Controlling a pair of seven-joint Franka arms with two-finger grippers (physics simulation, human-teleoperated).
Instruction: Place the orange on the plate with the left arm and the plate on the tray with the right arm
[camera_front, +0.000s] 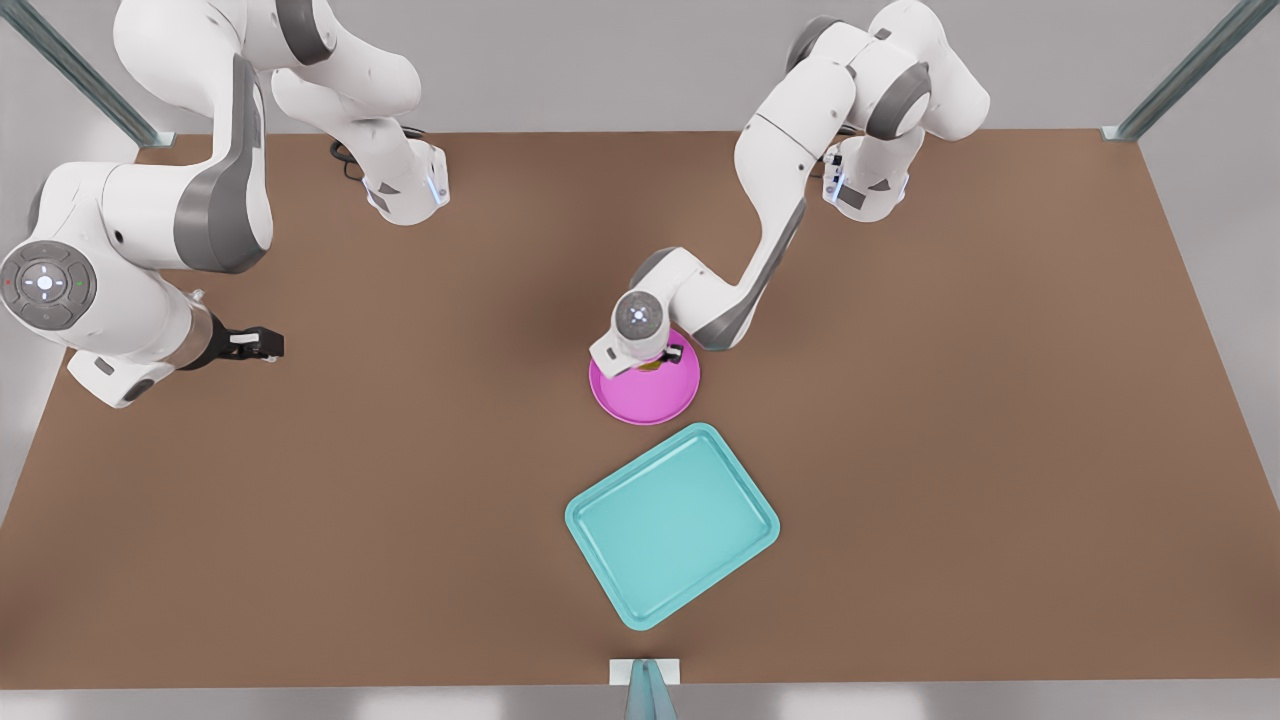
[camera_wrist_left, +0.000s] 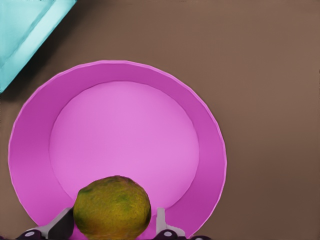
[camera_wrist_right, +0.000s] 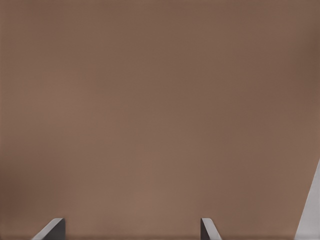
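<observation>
The yellow-orange orange (camera_wrist_left: 112, 207) sits between the fingers of my left gripper (camera_wrist_left: 111, 226), which is shut on it just above the rim of the pink plate (camera_wrist_left: 125, 140). In the front view that gripper (camera_front: 662, 357) hangs over the far edge of the plate (camera_front: 640, 400), and a sliver of the orange (camera_front: 650, 366) peeks out under the wrist. The teal tray (camera_front: 672, 525) lies flat just in front of the plate, with nothing on it; its corner (camera_wrist_left: 25, 35) also shows from the left wrist. My right gripper (camera_front: 265, 344) waits at the front view's left, open (camera_wrist_right: 130, 232) over bare table.
The brown table (camera_front: 1000, 450) stretches wide on both sides of the plate and tray. Metal frame posts (camera_front: 645, 690) stand at the near edge and at the far corners. The two arm bases sit along the far edge.
</observation>
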